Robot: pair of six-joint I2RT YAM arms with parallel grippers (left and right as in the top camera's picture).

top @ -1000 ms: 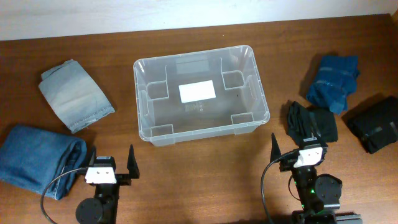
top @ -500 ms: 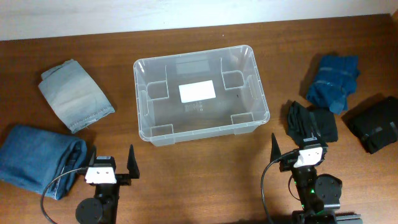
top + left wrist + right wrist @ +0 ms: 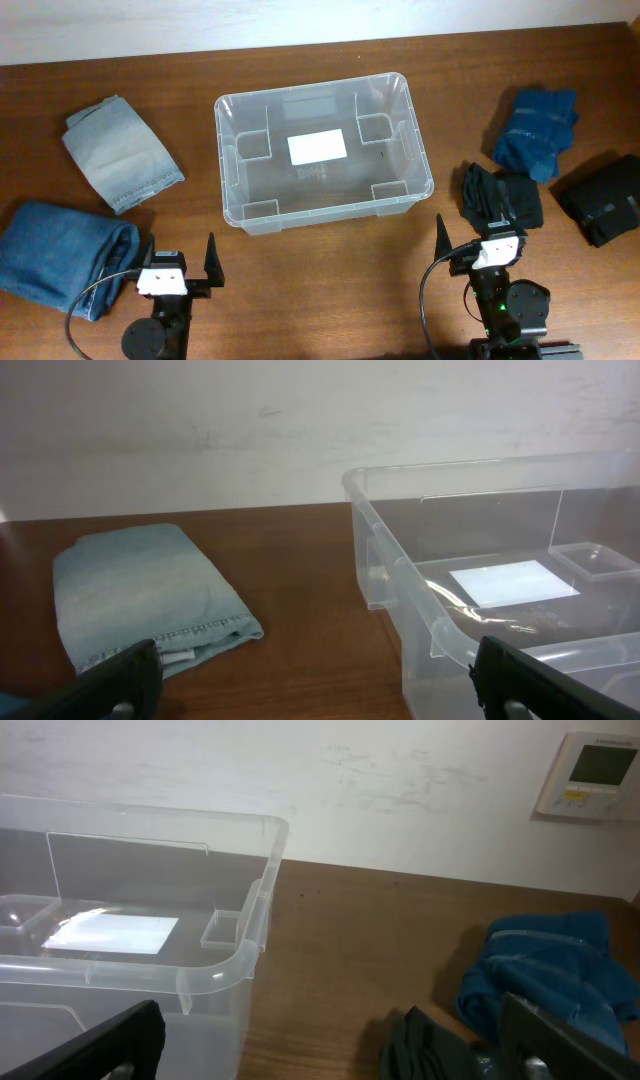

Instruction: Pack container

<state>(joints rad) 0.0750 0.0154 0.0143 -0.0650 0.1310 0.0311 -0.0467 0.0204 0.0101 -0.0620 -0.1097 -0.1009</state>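
The clear plastic container (image 3: 228, 150) stands empty at the table's middle, a white label on its bottom. It shows in the left wrist view (image 3: 420, 610) and the right wrist view (image 3: 225, 965). My left gripper (image 3: 180, 262) is open and empty near the front edge, left of the container. My right gripper (image 3: 470, 240) is open and empty at the front right, just short of a dark folded garment (image 3: 500, 197). Folded clothes lie around: light-blue jeans (image 3: 120, 152), dark-blue jeans (image 3: 60, 255), a teal-blue garment (image 3: 537, 132) and two black garments (image 3: 605, 198).
A pale wall runs along the table's far edge, with a white thermostat (image 3: 592, 775) on it at right. The light-blue jeans (image 3: 140, 595) lie ahead of my left gripper. The teal-blue garment (image 3: 545, 970) lies ahead of my right gripper.
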